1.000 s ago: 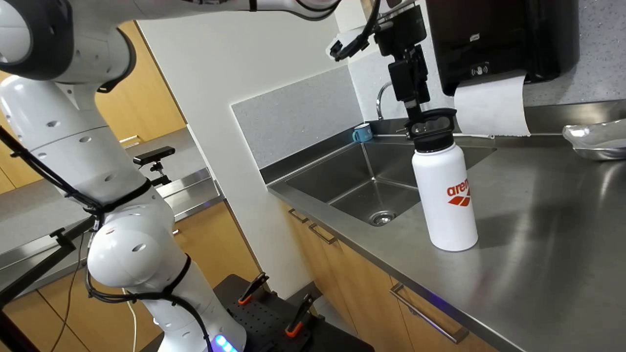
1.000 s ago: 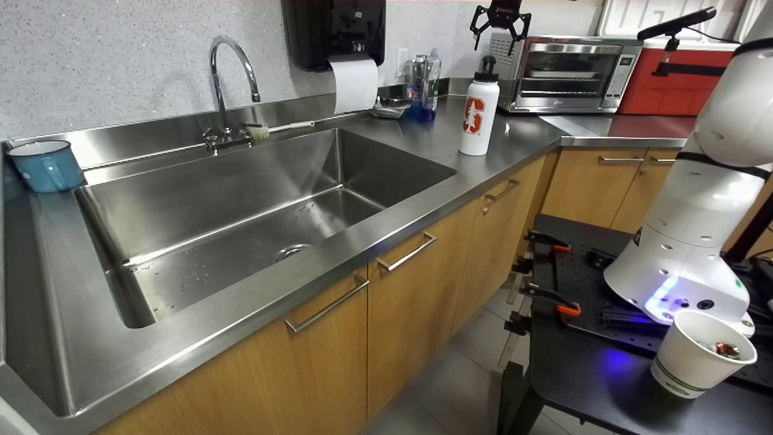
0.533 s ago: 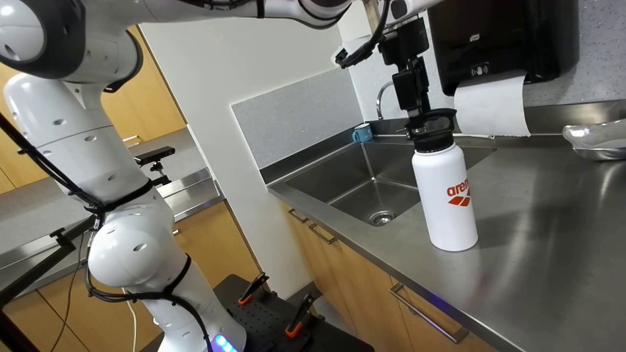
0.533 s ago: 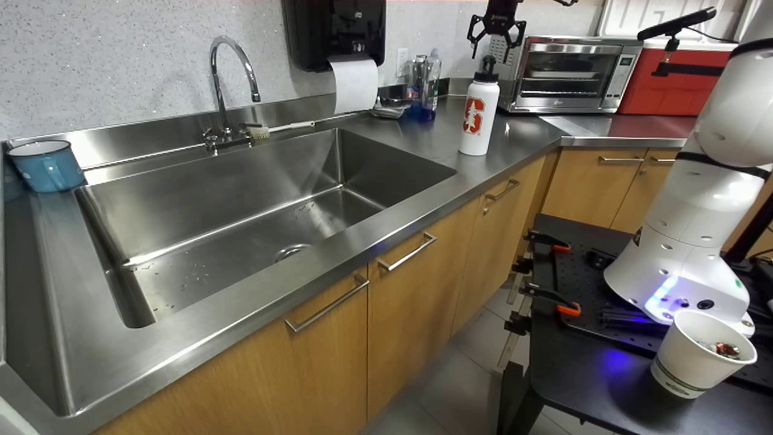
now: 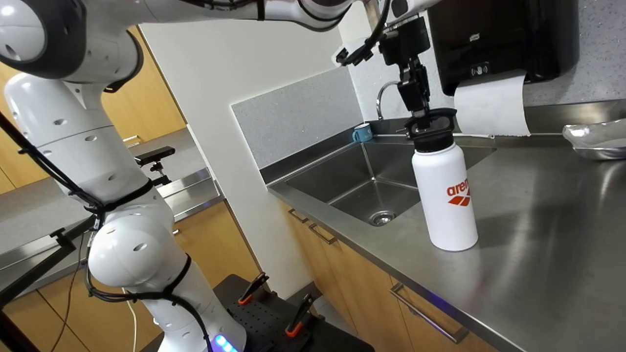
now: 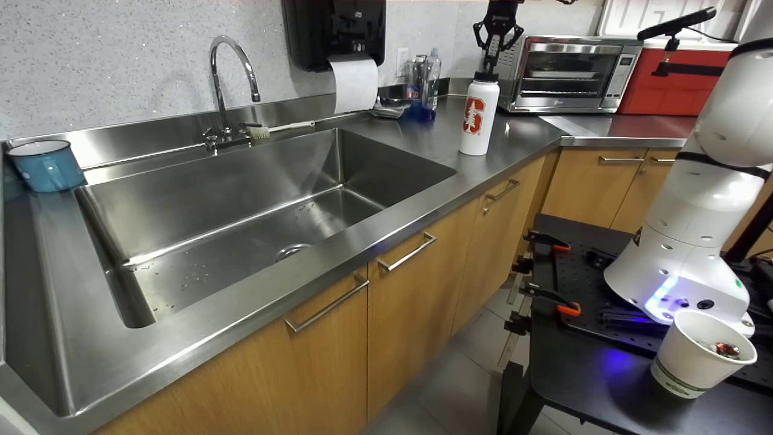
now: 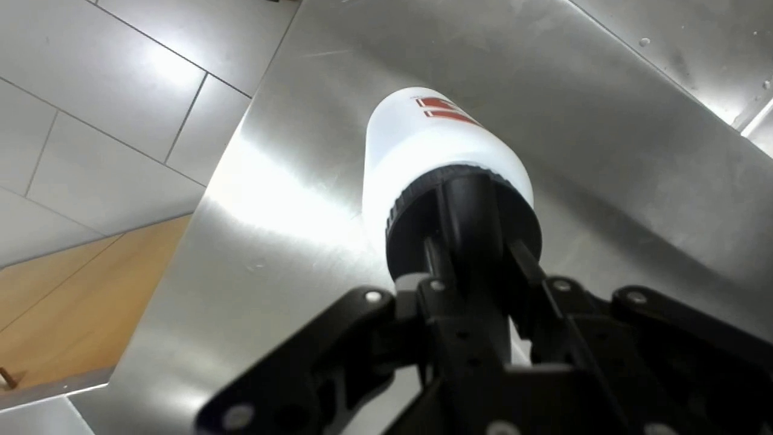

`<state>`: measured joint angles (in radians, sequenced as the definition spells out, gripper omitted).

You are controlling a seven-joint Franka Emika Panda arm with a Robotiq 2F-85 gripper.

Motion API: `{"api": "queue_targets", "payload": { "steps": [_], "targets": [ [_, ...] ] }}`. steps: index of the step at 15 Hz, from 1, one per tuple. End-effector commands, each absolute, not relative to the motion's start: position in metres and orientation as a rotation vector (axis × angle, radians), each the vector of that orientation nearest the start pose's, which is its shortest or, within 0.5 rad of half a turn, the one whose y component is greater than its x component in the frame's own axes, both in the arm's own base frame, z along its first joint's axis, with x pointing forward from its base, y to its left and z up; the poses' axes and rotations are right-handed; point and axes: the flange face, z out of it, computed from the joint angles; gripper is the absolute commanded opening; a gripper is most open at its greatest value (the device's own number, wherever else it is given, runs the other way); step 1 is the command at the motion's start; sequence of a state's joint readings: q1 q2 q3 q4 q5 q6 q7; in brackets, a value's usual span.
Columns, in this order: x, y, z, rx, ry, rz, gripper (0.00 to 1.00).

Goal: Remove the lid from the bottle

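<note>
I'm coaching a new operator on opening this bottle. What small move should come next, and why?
I'd try a slight counterclockwise twist of the gripper, seen from above. It appears to grip the loop handle of the lid, which sits on the upright bottle, and the ridged rim suggests a screw cap. Keep it slight: nothing visible steadies the bottle, so it may turn too.

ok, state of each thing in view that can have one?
Lid: on, tightness unclear
Bottle: upright
Pincer: closed on lid
Tap: not running
Toaster oven: shut
Cupboards: shut
Mug: upright
Paper cup: upright, partly filled
Paper towel: hanging out
Base light: lit blue
</note>
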<state>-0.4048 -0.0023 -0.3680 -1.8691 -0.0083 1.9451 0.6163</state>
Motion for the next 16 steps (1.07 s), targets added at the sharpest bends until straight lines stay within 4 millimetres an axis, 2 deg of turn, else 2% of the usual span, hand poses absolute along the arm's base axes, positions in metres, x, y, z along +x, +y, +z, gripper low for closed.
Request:
{"api": "queue_targets", "payload": {
  "steps": [1, 3, 11, 16],
  "targets": [
    [0.412, -0.394, 0.525, -2.439, 2.034, -0.120, 0.01],
    [0.412, -0.393, 0.529, -2.448, 2.026, -0.127, 0.05],
    [0.404, -0.391, 0.560, -2.482, 2.004, -0.205, 0.05],
    [0.382, -0.398, 0.590, -2.503, 2.040, -0.309, 0.05]
  ]
}}
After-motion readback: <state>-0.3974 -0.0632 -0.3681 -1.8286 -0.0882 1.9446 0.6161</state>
